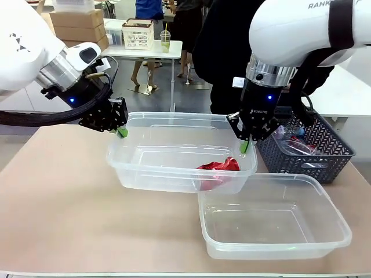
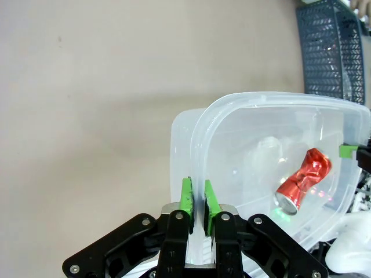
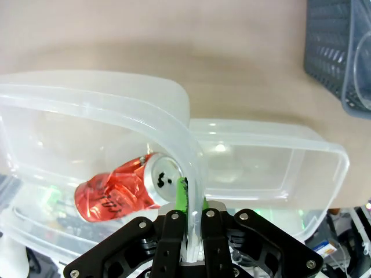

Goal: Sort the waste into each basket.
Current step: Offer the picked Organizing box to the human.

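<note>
Front view: left tool point(image 1: 122, 132) and right tool point(image 1: 245, 146) clench opposite rims of the clear tub point(image 1: 139, 171), red can point(image 1: 219, 168) between them.

The left gripper's point(image 2: 197, 194) jaws pinch the rolled rim of a clear plastic tub point(image 1: 151, 176): colourless, smooth and glossy, catching pale highlights. The right gripper point(image 3: 191, 197) clamps the same slick rim on the opposite side. Both grippers are matt black, with bright green pads point(image 2: 186, 200). Just beyond the right jaws, inside the tub, lies a crushed can point(image 3: 119, 194): creased metal, shiny red lacquer, bare silver end. Past those jaws a second tub point(image 1: 266, 250) is the same glossy clear plastic. The lattice basket point(image 1: 324, 152) looks like dull dark grey plastic. The table point(image 1: 64, 202) is matt, smooth beige.
</note>
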`<state>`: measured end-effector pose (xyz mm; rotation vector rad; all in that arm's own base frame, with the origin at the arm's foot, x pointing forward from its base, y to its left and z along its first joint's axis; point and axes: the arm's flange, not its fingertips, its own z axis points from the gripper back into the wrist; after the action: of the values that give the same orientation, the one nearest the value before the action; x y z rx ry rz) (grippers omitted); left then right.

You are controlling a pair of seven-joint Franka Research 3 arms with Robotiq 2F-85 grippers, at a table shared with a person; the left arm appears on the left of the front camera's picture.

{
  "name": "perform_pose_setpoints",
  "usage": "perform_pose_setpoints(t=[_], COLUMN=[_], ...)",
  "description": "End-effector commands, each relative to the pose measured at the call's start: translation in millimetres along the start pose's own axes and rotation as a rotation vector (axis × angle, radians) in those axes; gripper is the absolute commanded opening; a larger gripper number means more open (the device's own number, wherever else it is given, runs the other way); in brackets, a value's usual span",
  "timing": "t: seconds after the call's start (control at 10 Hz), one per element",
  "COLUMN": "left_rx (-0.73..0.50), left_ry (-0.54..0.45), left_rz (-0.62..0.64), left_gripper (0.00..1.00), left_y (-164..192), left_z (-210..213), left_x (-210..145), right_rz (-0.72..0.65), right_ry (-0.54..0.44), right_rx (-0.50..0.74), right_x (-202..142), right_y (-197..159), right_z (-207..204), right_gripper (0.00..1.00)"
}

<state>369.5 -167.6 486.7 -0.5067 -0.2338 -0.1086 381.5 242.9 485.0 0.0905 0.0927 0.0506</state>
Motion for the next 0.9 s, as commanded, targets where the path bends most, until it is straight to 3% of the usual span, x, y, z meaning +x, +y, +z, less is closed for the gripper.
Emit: perform_pose_setpoints(t=[0.0,0.8], left_rx=[-0.012,-0.012], left_ry=[-0.010,-0.010], left_rz=[-0.003,-0.003], left_gripper=[0.09,0.09], left_y=[-3.4,-3.4], left_z=[4.3,4.3], left_x=[1.3,1.3], right_rz=[0.004,0.004], right_ry=[0.007,0.007], right_rx=[-0.021,-0.021], right_x=[-3.1,-3.1], right_y=[1.3,1.3], right_z=[1.1,1.1], right_gripper=[0.04,0.04])
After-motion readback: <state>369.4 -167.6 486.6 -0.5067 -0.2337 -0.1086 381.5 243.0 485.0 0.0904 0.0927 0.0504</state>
